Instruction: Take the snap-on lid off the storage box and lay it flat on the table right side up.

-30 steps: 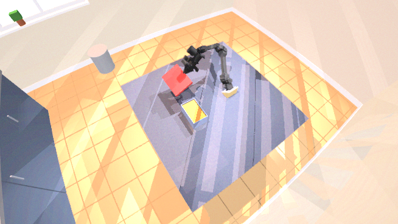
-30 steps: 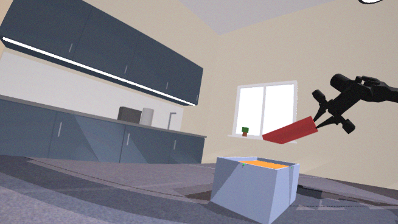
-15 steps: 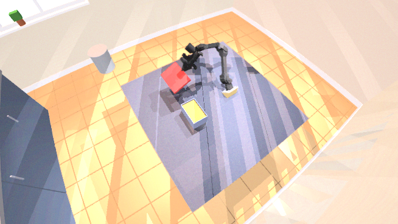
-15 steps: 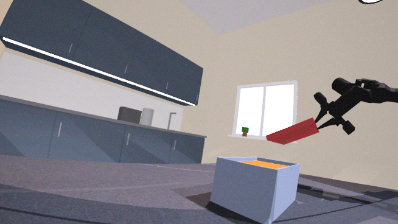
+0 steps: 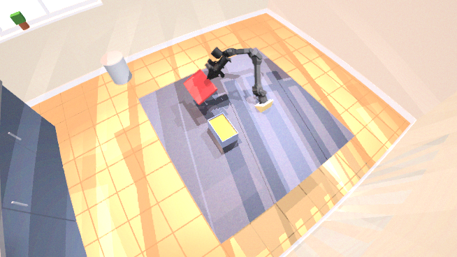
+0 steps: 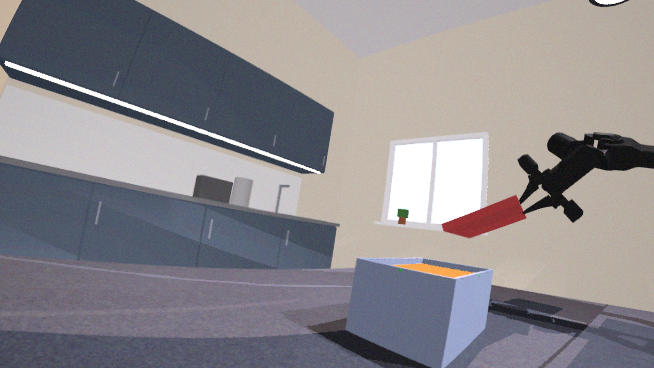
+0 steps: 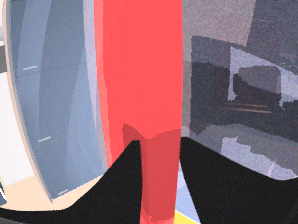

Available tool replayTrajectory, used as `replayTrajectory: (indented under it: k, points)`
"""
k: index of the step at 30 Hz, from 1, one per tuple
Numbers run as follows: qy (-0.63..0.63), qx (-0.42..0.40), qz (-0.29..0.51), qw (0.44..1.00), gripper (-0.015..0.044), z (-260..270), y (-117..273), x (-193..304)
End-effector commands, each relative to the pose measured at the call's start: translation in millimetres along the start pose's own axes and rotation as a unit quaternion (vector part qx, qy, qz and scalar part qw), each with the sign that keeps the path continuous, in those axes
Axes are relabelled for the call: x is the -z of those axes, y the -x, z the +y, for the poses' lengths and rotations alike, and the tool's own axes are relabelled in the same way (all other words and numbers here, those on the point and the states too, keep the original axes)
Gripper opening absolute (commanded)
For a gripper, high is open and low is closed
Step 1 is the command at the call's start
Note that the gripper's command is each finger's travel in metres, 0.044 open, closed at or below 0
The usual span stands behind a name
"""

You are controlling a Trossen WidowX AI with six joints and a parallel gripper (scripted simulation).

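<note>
Our pincer (image 5: 208, 77) (image 6: 523, 207) (image 7: 158, 145) is closed on one edge of the red lid (image 5: 200, 87) (image 6: 484, 217) (image 7: 140, 75), its fingers parted only by what they grip. From there the lid reaches outward and slopes down toward its far edge, raised over the desk (image 5: 279, 167) (image 6: 175, 305) (image 7: 225, 20). The open box (image 5: 228, 140) (image 6: 400, 305) (image 7: 187, 202) stands apart from it, below. We judge that the next move must level the lid beside the box, then lower it.

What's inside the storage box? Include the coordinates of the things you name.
Inside the storage box (image 5: 230, 142) (image 6: 400, 305), a flat yellow-orange surface (image 5: 223, 127) (image 6: 435, 270) shows below the rim, filling most of the opening. Whatever lies beneath it is covered, so I can't tell.
</note>
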State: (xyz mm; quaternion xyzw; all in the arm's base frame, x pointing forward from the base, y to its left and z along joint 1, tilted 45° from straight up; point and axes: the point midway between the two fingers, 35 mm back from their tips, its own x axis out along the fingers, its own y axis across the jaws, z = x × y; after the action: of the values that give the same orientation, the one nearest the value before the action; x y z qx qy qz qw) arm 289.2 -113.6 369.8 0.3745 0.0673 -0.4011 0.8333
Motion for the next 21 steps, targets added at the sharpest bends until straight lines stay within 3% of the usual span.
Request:
replayTrajectory:
  k: [1,21]
  points:
    - [0.000,-0.008,0.003,1.000,0.0000,1.9,0.8,-0.2]
    - [0.000,-0.009,0.002,1.000,0.0000,-14.1,-11.9,3.0]
